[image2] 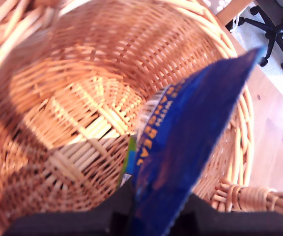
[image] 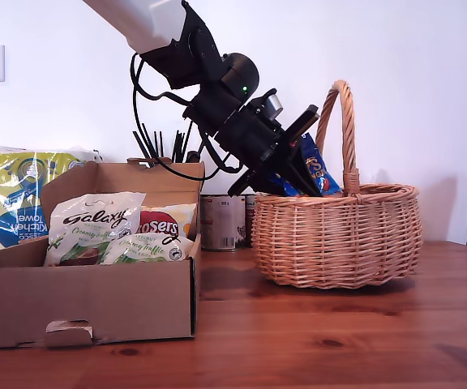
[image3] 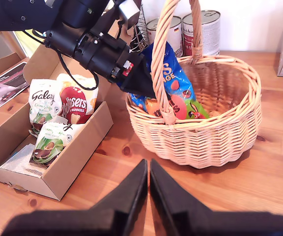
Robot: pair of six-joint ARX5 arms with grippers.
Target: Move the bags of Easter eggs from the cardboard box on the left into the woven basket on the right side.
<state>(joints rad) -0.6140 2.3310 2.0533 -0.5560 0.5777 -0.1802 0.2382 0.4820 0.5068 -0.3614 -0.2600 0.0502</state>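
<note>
1. Your first gripper (image: 302,166) reaches down over the rim of the wicker basket (image: 339,243), clenched on a dark blue bag (image: 316,168) with orange lettering.
2. In the first wrist view the blue bag (image2: 185,162) hangs from the jaws above the basket's woven floor (image2: 72,113); a sliver of green shows just behind it.
3. From the second wrist view, the blue bag (image3: 173,81) sits partly inside the basket (image3: 205,132), behind the arched handle (image3: 163,54), with the first gripper (image3: 136,81) pinching its upper edge.
4. Your second gripper (image3: 149,184) hovers over the wooden table (image3: 259,187), well apart from the basket, its jaws pressed together on nothing.
5. The cardboard box (image: 87,300) stands at the exterior view's left and holds two white-green Galaxy bags (image: 96,223) and a red-logo Maltesers bag (image: 164,223).
6. A kitchen towel pack (image: 10,203) rises behind the box; tins (image: 221,220) stand between box and basket.
</note>
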